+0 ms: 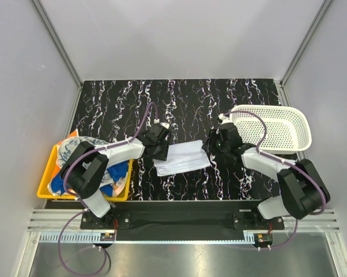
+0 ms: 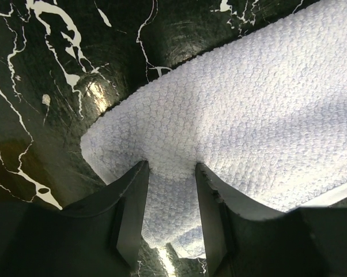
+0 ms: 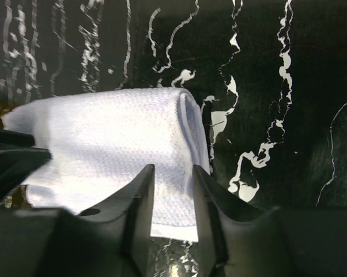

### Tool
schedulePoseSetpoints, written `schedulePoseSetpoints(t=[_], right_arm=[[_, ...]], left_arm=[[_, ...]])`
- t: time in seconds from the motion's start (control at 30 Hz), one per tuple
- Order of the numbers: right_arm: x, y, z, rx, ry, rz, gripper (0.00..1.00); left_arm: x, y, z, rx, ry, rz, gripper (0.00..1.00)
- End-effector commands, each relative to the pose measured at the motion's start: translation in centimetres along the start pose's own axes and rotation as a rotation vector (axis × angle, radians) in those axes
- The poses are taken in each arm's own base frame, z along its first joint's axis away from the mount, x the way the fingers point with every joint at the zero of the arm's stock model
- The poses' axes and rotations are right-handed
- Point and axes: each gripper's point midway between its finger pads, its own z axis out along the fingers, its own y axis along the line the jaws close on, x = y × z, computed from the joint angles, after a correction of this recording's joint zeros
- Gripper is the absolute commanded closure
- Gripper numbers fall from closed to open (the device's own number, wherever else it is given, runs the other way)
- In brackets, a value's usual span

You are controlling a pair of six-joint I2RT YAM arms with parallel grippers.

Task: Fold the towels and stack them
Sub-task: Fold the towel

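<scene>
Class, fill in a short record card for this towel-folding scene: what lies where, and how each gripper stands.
Surface: black marble-pattern table
Centre: white towel, folded, lying on the table
Left gripper: at the towel's left end, jaws apart, cloth between its fingers
Right gripper: at the towel's right end, jaws apart
Left side: yellow bin holding crumpled towels, blue and orange-patterned among them
Right side: white basket, nothing seen inside

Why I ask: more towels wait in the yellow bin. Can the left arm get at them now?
Probably yes: the yellow bin sits open-topped beside the left arm, only its own elbow above the towels; its fingers would first leave the white towel.
</scene>
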Motion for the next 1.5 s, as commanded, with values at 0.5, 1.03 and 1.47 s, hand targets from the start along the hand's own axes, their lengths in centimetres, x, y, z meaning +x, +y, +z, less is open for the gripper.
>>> schedulePoseSetpoints(t=[0.5,1.03,1.47], right_arm=[[0.8,-0.2,-1.3,0.087,0.081,0.003,0.45],[6.3,1.3,0.4,0.038,0.188,0.112,0.63],[3.6,0.7,-1.9,0.109,0.089,0.110,0.53]], left_arm=[[-3.5,-0.4,-5.5,-0.015,-0.142,-0.042,0.40],[1.9,0.0,-1.0,0.006,0.031,-0.188,0.40],[-0.7,0.9,-2.2,0.004,0.015,-0.175,0.40]])
